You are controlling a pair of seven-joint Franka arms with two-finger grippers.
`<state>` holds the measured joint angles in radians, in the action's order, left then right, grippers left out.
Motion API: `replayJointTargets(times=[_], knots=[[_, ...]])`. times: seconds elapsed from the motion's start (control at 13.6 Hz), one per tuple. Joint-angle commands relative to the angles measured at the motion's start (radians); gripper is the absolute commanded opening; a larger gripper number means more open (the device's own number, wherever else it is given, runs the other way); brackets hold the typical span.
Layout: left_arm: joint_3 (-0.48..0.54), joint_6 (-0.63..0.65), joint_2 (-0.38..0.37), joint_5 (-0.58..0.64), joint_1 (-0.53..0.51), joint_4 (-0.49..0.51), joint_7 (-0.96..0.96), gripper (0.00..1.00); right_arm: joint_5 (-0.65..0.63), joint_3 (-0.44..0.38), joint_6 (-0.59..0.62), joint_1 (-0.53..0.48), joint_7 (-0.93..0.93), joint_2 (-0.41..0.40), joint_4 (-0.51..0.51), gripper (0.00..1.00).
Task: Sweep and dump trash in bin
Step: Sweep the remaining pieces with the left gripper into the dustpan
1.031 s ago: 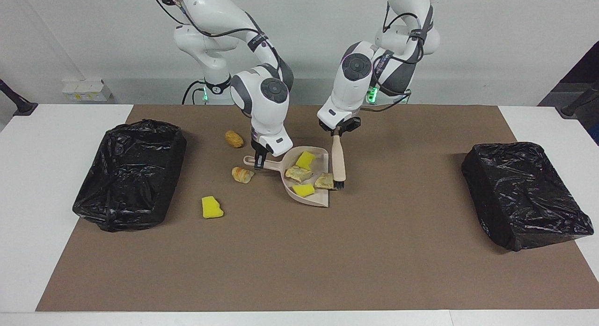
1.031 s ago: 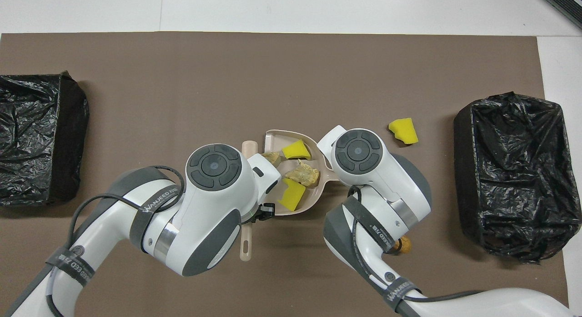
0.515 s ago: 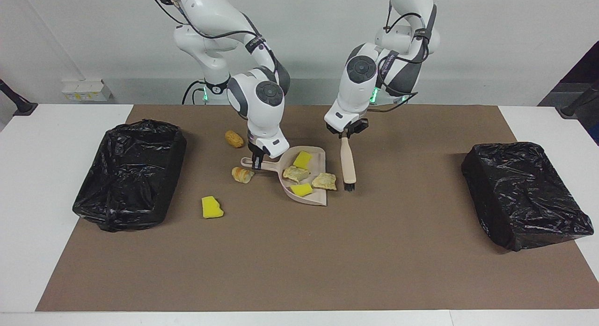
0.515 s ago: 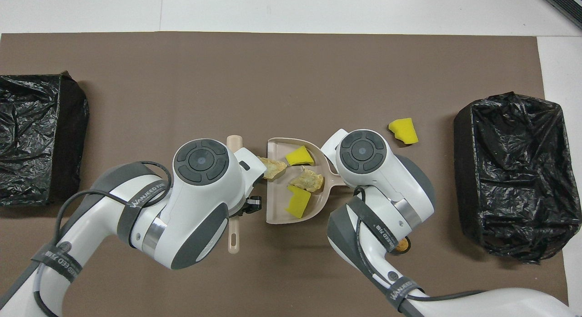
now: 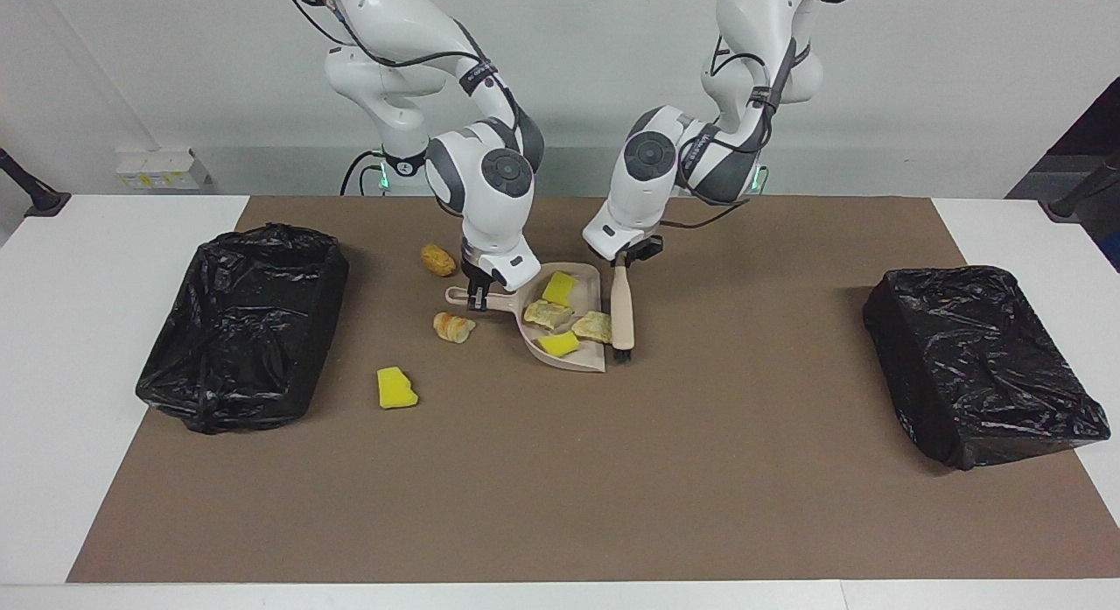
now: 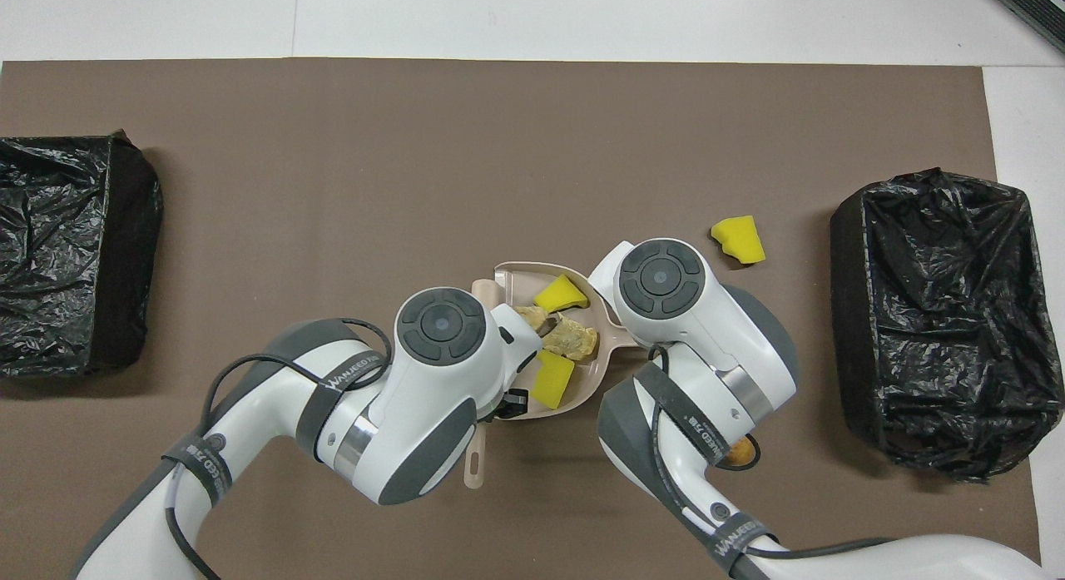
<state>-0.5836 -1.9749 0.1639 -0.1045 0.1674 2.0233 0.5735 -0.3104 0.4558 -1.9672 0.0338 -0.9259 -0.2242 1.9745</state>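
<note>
Four scraps (image 5: pixel 560 317) lie in the dustpan (image 5: pixel 584 361); three remain on the worktop (image 5: pixel 787 505). Right hand (image 5: pixel 477 302) pinches the pan handle; left hand (image 5: pixel 623 258) clamps the brush (image 5: pixel 621 308). Nothing dumped yet.

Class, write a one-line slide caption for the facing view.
Right gripper holds the dustpan of trash; left gripper holds the brush.
</note>
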Motion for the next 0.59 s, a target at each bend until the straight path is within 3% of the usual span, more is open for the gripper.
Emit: replayJointTargets(times=[0.0,0.29,0.52], knots=[[-0.041,0.05,-0.027,-0.055,0.007,-0.034,0.037,0.0,0.005,0.006,0.013,-0.006,-0.028,0.025,0.023,0.0],[-0.036,0.18,-0.069,-0.057,-0.005,-0.092,0.04,0.0,0.008,0.007,-0.002,-0.009,-0.019,0.022,0.023,0.0],[-0.036,0.206,-0.107,-0.057,-0.003,-0.071,0.04,0.0,0.01,0.006,-0.022,-0.014,-0.03,0.017,0.024,0.0]])
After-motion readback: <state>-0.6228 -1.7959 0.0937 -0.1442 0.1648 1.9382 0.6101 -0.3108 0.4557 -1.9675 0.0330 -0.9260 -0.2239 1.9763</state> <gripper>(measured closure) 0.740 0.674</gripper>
